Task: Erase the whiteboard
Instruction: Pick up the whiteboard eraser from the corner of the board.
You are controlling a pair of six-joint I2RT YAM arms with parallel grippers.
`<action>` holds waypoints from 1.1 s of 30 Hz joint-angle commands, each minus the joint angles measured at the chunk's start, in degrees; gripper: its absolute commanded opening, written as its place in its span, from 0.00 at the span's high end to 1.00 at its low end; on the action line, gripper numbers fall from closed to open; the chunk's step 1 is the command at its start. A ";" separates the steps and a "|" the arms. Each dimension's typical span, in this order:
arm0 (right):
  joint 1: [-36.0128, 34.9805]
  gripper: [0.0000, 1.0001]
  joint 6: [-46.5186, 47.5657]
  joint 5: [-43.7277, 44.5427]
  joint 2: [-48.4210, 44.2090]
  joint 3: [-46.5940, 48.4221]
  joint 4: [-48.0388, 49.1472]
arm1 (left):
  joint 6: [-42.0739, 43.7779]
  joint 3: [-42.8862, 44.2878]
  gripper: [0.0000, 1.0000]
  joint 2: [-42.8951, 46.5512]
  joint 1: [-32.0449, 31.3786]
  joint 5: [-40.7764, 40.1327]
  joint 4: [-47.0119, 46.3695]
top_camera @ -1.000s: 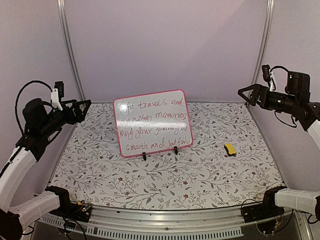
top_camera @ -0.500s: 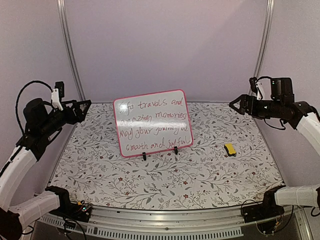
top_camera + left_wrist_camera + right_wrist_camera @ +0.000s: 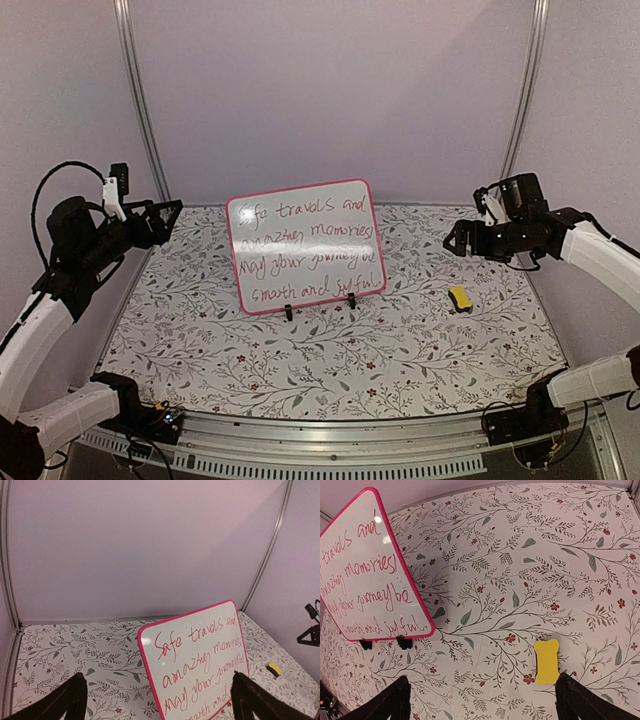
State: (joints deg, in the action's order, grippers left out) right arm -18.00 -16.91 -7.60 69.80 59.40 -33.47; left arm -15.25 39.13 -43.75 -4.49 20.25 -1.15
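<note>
Pink-framed white rectangular whiteboard [image 3: 306, 245] stands centre, unwiped. Top view: small yellow block eraser [image 3: 459, 298] lies nearest your right gripper [image 3: 455, 238], open, empty; left gripper [image 3: 165, 215] open too. L wrist: whiteboard [image 3: 195, 660] ahead. R wrist: eraser [image 3: 547, 661] right of centre, long axis across jaw line.

Whiteboard [image 3: 306, 246] stands mid-table; yellow eraser [image 3: 459, 298] well apart, open tabletop [image 3: 330, 360] around.

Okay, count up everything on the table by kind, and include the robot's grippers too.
Whiteboard: 1
Black clip feet under the board: 2
Yellow eraser: 1
Grippers: 2 (left gripper, right gripper, both open and empty)
Total: 6
</note>
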 commanded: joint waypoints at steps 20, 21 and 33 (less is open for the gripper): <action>-0.75 0.11 -1.64 10.20 9.87 -7.18 4.81 | 0.42 0.61 0.00 0.34 -0.16 -0.32 0.63; -0.77 0.12 -1.64 10.34 10.26 -7.50 5.16 | 0.41 0.63 0.00 0.30 -0.17 -0.34 0.62; -0.77 0.18 -3.19 15.04 15.75 -9.84 8.04 | 0.50 0.61 0.00 0.28 -0.33 -0.27 0.62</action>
State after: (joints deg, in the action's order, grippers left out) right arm -18.39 -18.68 4.16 83.92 50.37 -27.68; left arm -15.22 39.13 -43.72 -4.51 20.10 -0.95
